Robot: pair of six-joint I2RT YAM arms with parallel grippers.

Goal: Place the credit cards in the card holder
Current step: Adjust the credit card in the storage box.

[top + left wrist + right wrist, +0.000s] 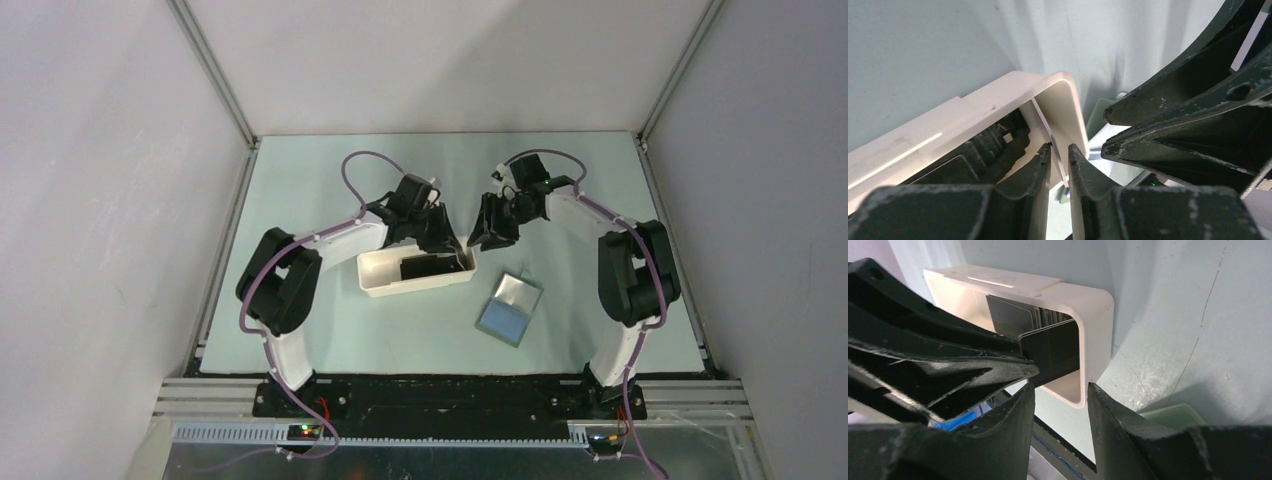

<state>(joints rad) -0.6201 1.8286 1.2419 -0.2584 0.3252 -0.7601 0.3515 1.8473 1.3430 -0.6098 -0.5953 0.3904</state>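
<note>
Several dark credit cards [425,266] lie in a long white tray [385,285]. My left gripper [455,243] is at the tray's right end, shut on one thin credit card, seen edge-on between its fingers in the left wrist view [1045,120]. In the right wrist view this black card [1053,352] sticks out of the left fingertips inside the tray, behind the rim of its end wall [1095,330]. My right gripper [478,240] faces it from the right, open and empty [1058,395], just short of the card. The card holder [510,308] lies open on the table, grey-green flap and blue-grey inside, to the right of and nearer than the tray.
More cards [1008,315] stand and lie inside the tray. A green corner of the card holder [1173,415] shows beside my right finger. The two grippers are very close together. Aluminium frame rails and white walls border the table [300,170].
</note>
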